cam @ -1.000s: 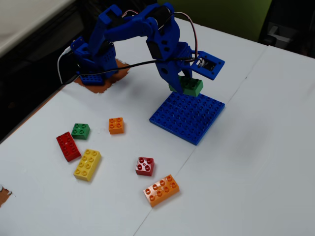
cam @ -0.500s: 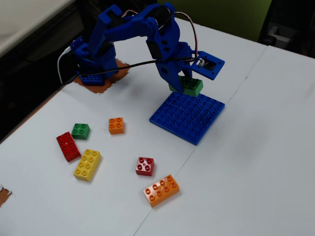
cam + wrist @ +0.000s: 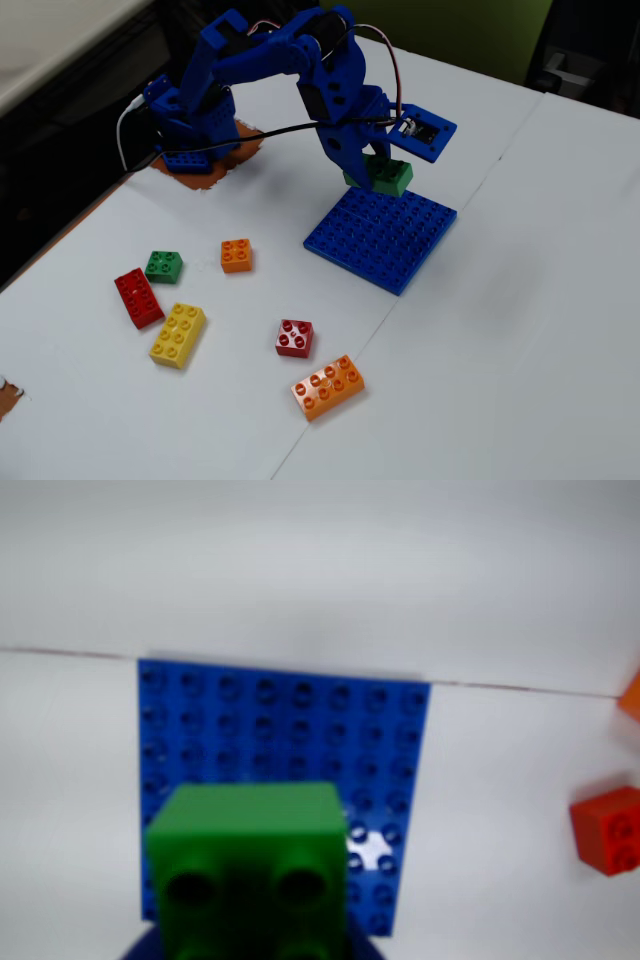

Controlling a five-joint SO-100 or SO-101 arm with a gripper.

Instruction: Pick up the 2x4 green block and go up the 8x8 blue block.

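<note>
Green 2x4 block [image 3: 384, 176] is up off the table, pinched in the gripper [image 3: 372, 172], jaws closed snug on its sides; it hangs just over the 12 o'clock edge of the 8x8 blue block [image 3: 390, 240] in the fixed view, and I can't tell if it's touching the studs or not; in the wrist view the same green brick [image 3: 250, 865] fills the 6 o'clock part of the shot with the blue plate [image 3: 290, 730] spread out behind it, and a red brick [image 3: 608, 830] sits off at 3 o'clock; rest of the loose stuff is scattered around 7 to 8 o'clock from the plate in the fixed view: small green brick [image 3: 163, 266], long red one [image 3: 138, 297], yellow one [image 3: 178, 335], small orange [image 3: 236, 255], small red [image 3: 294, 338], long orange [image 3: 328, 386]; all on the white table [image 3: 520, 330].
</note>
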